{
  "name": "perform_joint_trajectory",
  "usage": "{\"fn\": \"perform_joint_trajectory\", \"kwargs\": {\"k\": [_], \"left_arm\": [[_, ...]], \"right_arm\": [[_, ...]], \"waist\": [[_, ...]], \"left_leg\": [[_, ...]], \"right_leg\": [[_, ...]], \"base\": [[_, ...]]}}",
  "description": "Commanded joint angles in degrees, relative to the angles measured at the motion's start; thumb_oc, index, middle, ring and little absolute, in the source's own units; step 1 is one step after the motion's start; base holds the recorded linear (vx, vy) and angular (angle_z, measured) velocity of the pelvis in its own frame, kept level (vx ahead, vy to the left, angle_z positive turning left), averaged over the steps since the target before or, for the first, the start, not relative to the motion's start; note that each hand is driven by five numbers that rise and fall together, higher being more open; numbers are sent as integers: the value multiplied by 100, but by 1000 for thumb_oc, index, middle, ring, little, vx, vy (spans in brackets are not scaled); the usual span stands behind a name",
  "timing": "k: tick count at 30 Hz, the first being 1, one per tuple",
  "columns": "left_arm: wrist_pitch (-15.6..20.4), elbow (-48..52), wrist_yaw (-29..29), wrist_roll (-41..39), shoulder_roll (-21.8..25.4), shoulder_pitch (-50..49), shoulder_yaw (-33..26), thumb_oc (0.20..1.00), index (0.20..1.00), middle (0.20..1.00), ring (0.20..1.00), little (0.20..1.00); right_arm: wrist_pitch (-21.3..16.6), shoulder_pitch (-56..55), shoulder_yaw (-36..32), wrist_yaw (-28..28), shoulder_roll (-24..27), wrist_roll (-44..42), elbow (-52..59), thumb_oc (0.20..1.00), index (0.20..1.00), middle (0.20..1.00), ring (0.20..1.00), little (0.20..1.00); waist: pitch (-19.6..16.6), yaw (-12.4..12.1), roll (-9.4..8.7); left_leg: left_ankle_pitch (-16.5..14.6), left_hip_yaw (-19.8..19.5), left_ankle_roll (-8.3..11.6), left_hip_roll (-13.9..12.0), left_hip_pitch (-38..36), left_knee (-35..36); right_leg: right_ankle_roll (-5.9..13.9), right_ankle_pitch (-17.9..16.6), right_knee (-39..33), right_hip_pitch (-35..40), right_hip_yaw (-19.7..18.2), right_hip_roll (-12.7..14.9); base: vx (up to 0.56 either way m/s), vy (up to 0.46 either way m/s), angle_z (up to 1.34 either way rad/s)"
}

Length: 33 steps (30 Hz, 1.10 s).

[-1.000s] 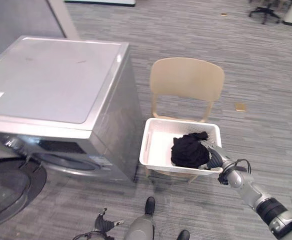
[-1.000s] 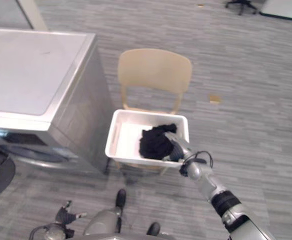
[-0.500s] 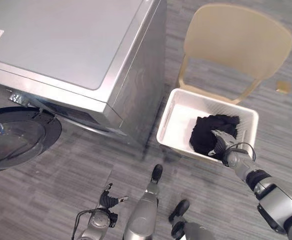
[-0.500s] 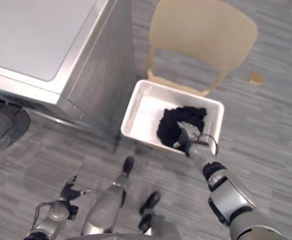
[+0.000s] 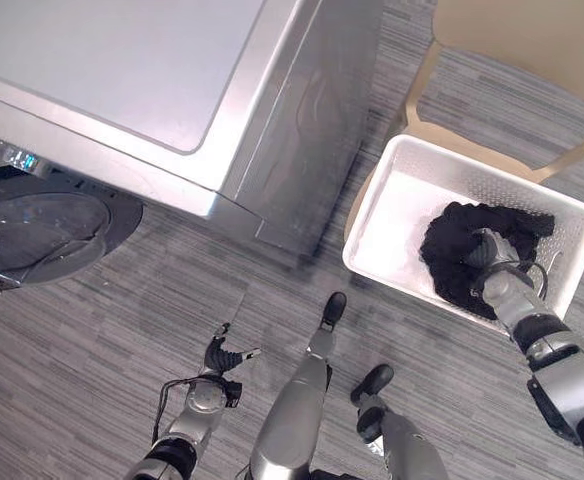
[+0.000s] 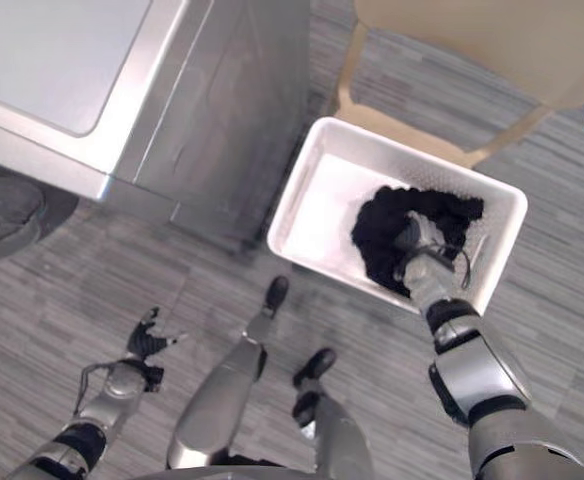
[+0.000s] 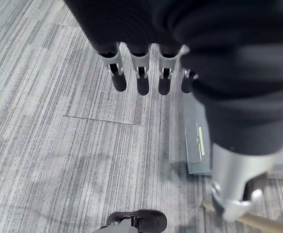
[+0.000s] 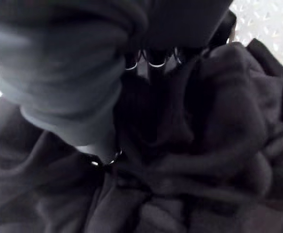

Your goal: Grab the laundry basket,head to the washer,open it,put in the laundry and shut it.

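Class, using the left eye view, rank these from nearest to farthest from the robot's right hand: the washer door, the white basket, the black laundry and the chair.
1. Black laundry: the right hand is buried in it.
2. White basket: around the laundry, on the chair.
3. Chair: under and behind the basket.
4. Washer door: open, far over on the robot's left.

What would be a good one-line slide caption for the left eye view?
Robot's right hand plunges into black laundry in a white basket beside the open washer.
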<state>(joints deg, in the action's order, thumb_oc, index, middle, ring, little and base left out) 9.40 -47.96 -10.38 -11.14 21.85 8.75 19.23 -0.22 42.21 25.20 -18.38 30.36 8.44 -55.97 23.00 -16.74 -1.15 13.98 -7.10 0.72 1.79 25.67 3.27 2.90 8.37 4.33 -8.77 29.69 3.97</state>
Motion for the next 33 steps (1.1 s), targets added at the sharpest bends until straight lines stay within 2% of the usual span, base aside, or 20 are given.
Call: {"fn": "perform_joint_trajectory", "kwargs": {"k": [1, 2, 3, 5, 10, 13, 15, 17, 18, 19, 20, 21, 22, 23, 24, 25, 27, 30, 32, 33], "left_arm": [[3, 24, -34, -136, -176, -358, -80, 1000, 1000, 1000, 1000, 1000], [-16, 85, -30, -112, -183, -396, -124, 1000, 1000, 1000, 1000, 1000], [-18, 82, -31, -114, -185, -408, -129, 1000, 1000, 1000, 1000, 1000], [-86, 177, 17, -31, -215, -559, -305, 1000, 1000, 1000, 1000, 1000], [-182, 311, 75, 78, -239, -796, -490, 1000, 1000, 1000, 1000, 1000], [-271, 478, 123, 164, -230, -1060, -715, 1000, 1000, 1000, 1000, 1000], [-276, 512, 136, 188, -226, -1111, -731, 1000, 1000, 1000, 1000, 1000], [-301, 611, 158, 245, -186, -1153, -762, 1000, 1000, 1000, 1000, 1000], [-302, 612, 158, 245, -187, -1152, -760, 1000, 1000, 1000, 1000, 1000], [-286, 866, 148, 232, -111, -1133, -786, 1000, 1000, 1000, 1000, 1000], [-286, 866, 148, 232, -111, -1133, -786, 1000, 1000, 1000, 1000, 1000], [-247, 1042, 120, 216, -61, -1068, -792, 1000, 1000, 1000, 1000, 1000], [-250, 1046, 120, 216, -59, -1073, -792, 1000, 1000, 1000, 1000, 1000], [-200, 1323, 85, 162, -40, -1110, -770, 1000, 1000, 1000, 1000, 1000], [-194, 1463, 110, 127, -29, -1132, -777, 1000, 1000, 1000, 1000, 1000], [-159, 1799, 94, -42, -78, -1241, -805, 1000, 1000, 1000, 1000, 1000], [-135, 2144, 144, -157, -164, -1334, -790, 1000, 1000, 1000, 1000, 1000], [-113, 2500, 216, -10, -131, -1343, -681, 1000, 1000, 1000, 1000, 1000], [-11, 3083, 342, 243, 17, -1220, -461, 1000, 1000, 1000, 1000, 1000], [35, 3232, 359, 354, 62, -1126, -362, 1000, 1000, 1000, 1000, 1000]], "right_arm": [[-321, -408, 29, -40, 231, -410, 871, 200, 200, 200, 200, 200], [-367, -520, -86, -37, 220, -485, 1194, 200, 200, 200, 200, 200], [-363, -531, -79, -34, 216, -483, 1204, 200, 200, 200, 200, 200], [-555, -1067, -434, 163, -22, -832, 2279, 200, 200, 200, 200, 200], [-771, -1675, -707, 509, -236, -1128, 3482, 200, 200, 200, 200, 200], [-960, -2167, -913, 923, -391, -1384, 4658, 200, 200, 200, 200, 200], [-991, -2275, -953, 1024, -420, -1455, 4892, 200, 200, 200, 200, 200], [-1151, -2679, -1152, 1259, -471, -1743, 5546, 200, 200, 200, 200, 200], [-1148, -2682, -1155, 1260, -469, -1743, 5550, 200, 200, 200, 200, 200], [-1189, -2856, -1247, 1363, -469, -1821, 5880, 200, 200, 200, 200, 200], [-1189, -2857, -1247, 1364, -468, -1821, 5880, 200, 200, 200, 200, 200], [-1253, -2888, -1233, 1414, -527, -1851, 6085, 200, 200, 200, 200, 200], [-1250, -2894, -1234, 1415, -529, -1851, 6090, 200, 200, 200, 200, 200], [-1223, -2897, -1199, 1468, -522, -1804, 6177, 200, 200, 200, 200, 200], [-1233, -2861, -1154, 1480, -564, -1899, 6123, 200, 200, 200, 200, 200], [-1207, -2655, -1000, 1444, -609, -1922, 5954, 200, 200, 200, 200, 200], [-1191, -2594, -954, 1455, -573, -1963, 5912, 200, 200, 200, 200, 200], [-1156, -2595, -934, 1483, -538, -2058, 5861, 200, 200, 200, 200, 200], [-1104, -2619, -856, 1515, -499, -2103, 5906, 200, 200, 200, 200, 200], [-1113, -2623, -833, 1531, -503, -2119, 5941, 200, 200, 200, 200, 200]], "waist": [[-318, 142, -135], [-338, 171, -113], [-342, 176, -162], [-497, 323, -204], [-701, 478, -255], [-905, 643, -236], [-944, 674, -228], [-1003, 818, -209], [-1017, 818, -201], [-1029, 936, -190], [-1034, 935, -189], [-1118, 993, -175], [-1125, 990, -180], [-1194, 913, -218], [-1200, 878, -227], [-1196, 730, -118], [-1151, 690, 22], [-1051, 789, 86], [-1057, 1002, -4], [-1091, 1085, -53]], "left_leg": [[-797, 243, 361, 1, -553, 92], [-733, 292, 299, -18, -548, 41], [-845, 294, 340, -14, -645, 85], [-883, 449, 247, -53, -881, 15], [-1060, 579, 169, -39, -1251, -24], [-1252, 757, 26, -58, -1680, -108], [-1275, 778, 9, -68, -1778, -122], [-1233, 678, 18, -64, -1907, -195], [-1224, 675, 17, -71, -1887, -195], [-1134, 563, 33, -61, -1778, -306], [-1134, 564, 33, -63, -1773, -307], [-978, 418, 96, -64, -1635, -341], [-980, 421, 97, -63, -1630, -344], [-774, 291, 190, -24, -1363, -324], [-673, 263, 275, -14, -1248, -318], [-350, 267, 465, -78, -966, -218], [-268, 287, 555, -136, -822, -37], [-440, 544, 527, -150, -796, -64], [-823, 1010, 337, -260, -1022, -640], [-1027, 1084, 296, -284, -1119, -859]], "right_leg": [[269, 188, 482, -313, -509, 244], [263, 40, 444, -289, -484, 252], [282, 183, 466, -235, -560, 257], [304, 54, 368, 5, -630, 287], [347, 104, 332, 357, -737, 315], [431, 125, 645, 541, -892, 397], [444, 133, 717, 589, -942, 402], [421, 266, 1039, 679, -1329, 286], [420, 247, 1024, 667, -1325, 277], [419, 212, 1472, 574, -1910, 19], [418, 210, 1470, 570, -1911, 17], [383, 239, 1760, 645, -2427, -275], [383, 243, 1766, 637, -2430, -273], [173, 607, 1321, 998, -2772, -497], [99, 693, 945, 1195, -2744, -521], [-24, 667, 318, 1349, -2710, -655], [-74, 616, 43, 1334, -2677, -765], [-97, 499, 56, 1237, -2498, -701], [-26, 225, -29, 1106, -2093, -432], [-11, 166, -80, 1061, -1971, -339]], "base": [[-30, 105, 2], [22, 32, -4], [-36, 99, -9], [26, 84, -27], [59, 56, -31], [40, 93, -26], [0, 30, -39], [-44, -19, -12], [-163, -66, 27], [-138, -48, 41], [-319, -149, 46], [-184, -99, 41], [-334, -220, 74], [-261, -194, 77], [-528, -335, 71], [-506, -272, 41], [-440, -194, 38], [-246, -26, 73], [-335, 31, 108], [-329, 45, 109]]}}
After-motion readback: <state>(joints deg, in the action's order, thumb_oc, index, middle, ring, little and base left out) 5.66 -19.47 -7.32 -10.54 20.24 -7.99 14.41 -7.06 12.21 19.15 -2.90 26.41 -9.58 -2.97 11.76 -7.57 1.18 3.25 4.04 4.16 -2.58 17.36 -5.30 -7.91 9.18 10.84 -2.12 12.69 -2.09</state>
